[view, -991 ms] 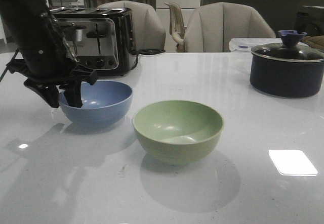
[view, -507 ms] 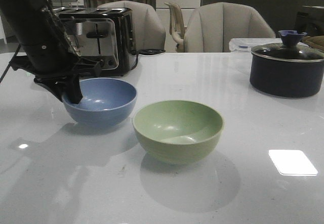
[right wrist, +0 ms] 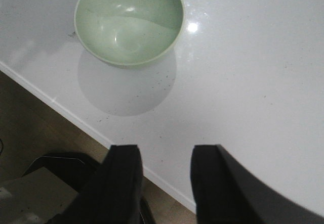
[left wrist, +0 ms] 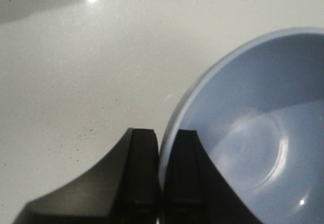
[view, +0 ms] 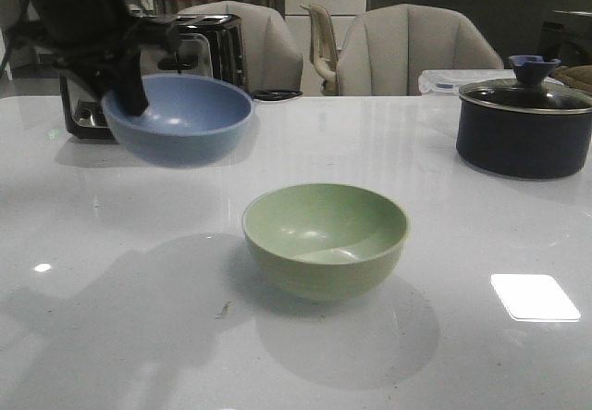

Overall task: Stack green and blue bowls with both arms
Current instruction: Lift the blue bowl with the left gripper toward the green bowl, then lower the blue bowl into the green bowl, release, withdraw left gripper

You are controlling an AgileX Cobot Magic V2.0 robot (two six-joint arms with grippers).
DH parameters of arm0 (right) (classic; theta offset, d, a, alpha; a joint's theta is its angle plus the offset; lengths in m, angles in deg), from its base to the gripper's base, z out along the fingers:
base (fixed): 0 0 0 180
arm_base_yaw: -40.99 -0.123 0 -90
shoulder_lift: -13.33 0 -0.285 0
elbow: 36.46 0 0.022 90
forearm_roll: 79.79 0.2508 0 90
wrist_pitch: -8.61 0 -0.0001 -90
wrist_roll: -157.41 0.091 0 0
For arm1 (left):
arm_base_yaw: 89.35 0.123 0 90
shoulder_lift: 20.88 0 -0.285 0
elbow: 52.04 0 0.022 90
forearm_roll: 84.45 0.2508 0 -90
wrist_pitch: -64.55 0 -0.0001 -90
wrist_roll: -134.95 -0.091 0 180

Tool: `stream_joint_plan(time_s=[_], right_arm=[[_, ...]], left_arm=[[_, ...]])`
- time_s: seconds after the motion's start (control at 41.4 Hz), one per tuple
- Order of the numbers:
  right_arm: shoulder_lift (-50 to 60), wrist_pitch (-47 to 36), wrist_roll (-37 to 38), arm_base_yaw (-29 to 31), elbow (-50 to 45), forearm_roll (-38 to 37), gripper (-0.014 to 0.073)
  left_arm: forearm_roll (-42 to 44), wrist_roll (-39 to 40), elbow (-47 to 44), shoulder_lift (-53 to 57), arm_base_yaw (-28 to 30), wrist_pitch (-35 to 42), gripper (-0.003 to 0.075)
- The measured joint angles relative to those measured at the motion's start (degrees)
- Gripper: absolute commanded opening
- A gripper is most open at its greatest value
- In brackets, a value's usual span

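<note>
No writing shows; left tool grips blue bowl aloft.

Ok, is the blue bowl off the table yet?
Yes, lifted. The blue bowl hangs above the table, mouth up, its rim pinched by the left gripper; its shadow lies below.

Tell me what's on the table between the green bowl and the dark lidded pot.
Nothing: the front view shows bare white table between the green bowl and the pot.
</note>
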Motion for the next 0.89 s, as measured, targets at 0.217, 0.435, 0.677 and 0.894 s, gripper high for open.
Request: stream_joint_plan(time_s=[0.217, 0.435, 0.677, 0.894], right_arm=[[0.0, 0.0, 0.0, 0.0, 0.0, 0.0, 0.0367], [0.0, 0.0, 0.0, 0.0, 0.0, 0.0, 0.0367], [0.0, 0.0, 0.0, 0.0, 0.0, 0.0, 0.0367], [0.0, 0.0, 0.0, 0.0, 0.0, 0.0, 0.0367]], left_arm=[[-15.8, -12.9, 0.8, 3.3, -0.5, -4.2, 0.0101], [-20.6, -18.3, 0.5, 1.6, -6.2, -5.5, 0.01], [-20.8, -18.7, 0.4, -2.9, -11.9, -5.3, 0.01], [-20.7, -18.7, 0.4, -7.3, -13.2, -3.9, 0.0238]])
